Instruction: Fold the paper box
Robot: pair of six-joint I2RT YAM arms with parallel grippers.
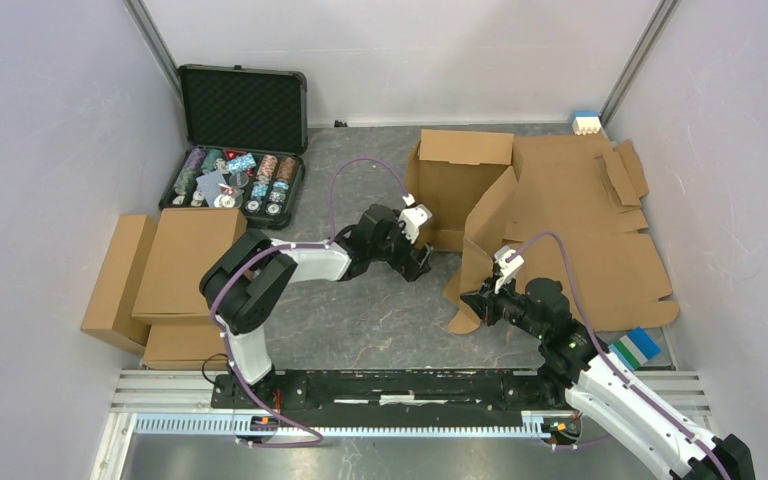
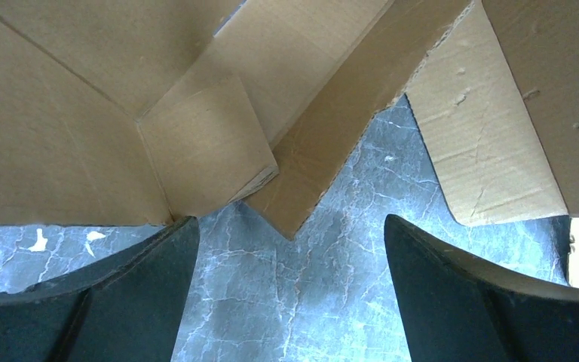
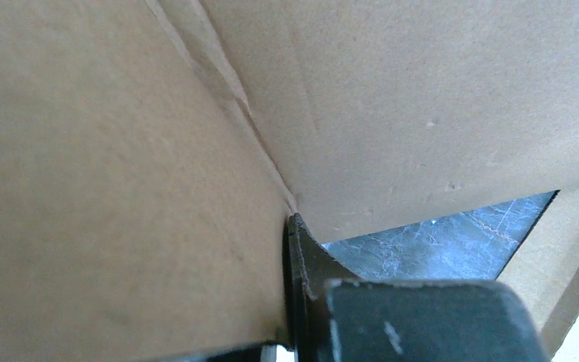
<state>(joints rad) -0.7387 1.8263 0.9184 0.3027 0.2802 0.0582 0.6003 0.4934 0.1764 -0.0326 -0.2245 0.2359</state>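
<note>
Paper box (image 1: 485,232) stands half-folded, right pincer (image 1: 476,298) clamping its flap.

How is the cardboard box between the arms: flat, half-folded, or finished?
Half-folded: the paper box has walls standing upright, yet one side panel splays outward, unclosed.

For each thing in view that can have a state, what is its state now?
paper box: partly folded, some panels raised.
left gripper: open, empty.
right gripper: one finger against a box panel, grip unclear.
black case: lid open.
stacked boxes: closed.
cardboard sheets: flat, unfolded.
</note>
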